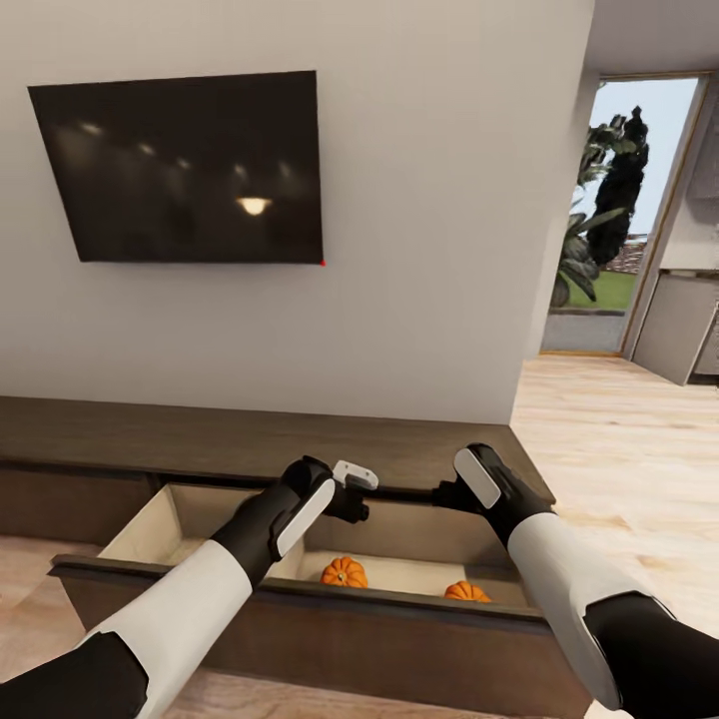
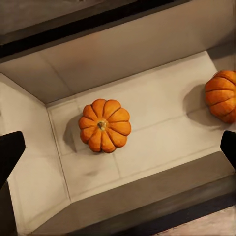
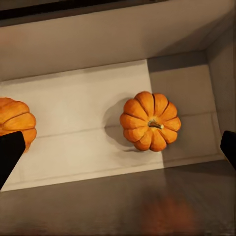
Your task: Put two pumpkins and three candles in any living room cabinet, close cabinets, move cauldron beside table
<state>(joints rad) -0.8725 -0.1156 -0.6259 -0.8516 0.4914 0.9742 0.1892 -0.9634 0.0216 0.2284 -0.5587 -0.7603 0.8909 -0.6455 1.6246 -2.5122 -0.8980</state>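
The long dark brown cabinet stands against the wall with one wide drawer pulled out. Two orange pumpkins lie apart on its pale floor: the left pumpkin and the right pumpkin close to the drawer's right wall. My left gripper hangs open above the left one, holding nothing. Over the right one my right gripper is open and empty too. The candles, the cauldron and the table are out of view.
A dark TV hangs on the wall above the cabinet. To the right the wall ends at a corner, with wooden floor leading to a glass door with plants outside. The drawer's front panel juts toward me.
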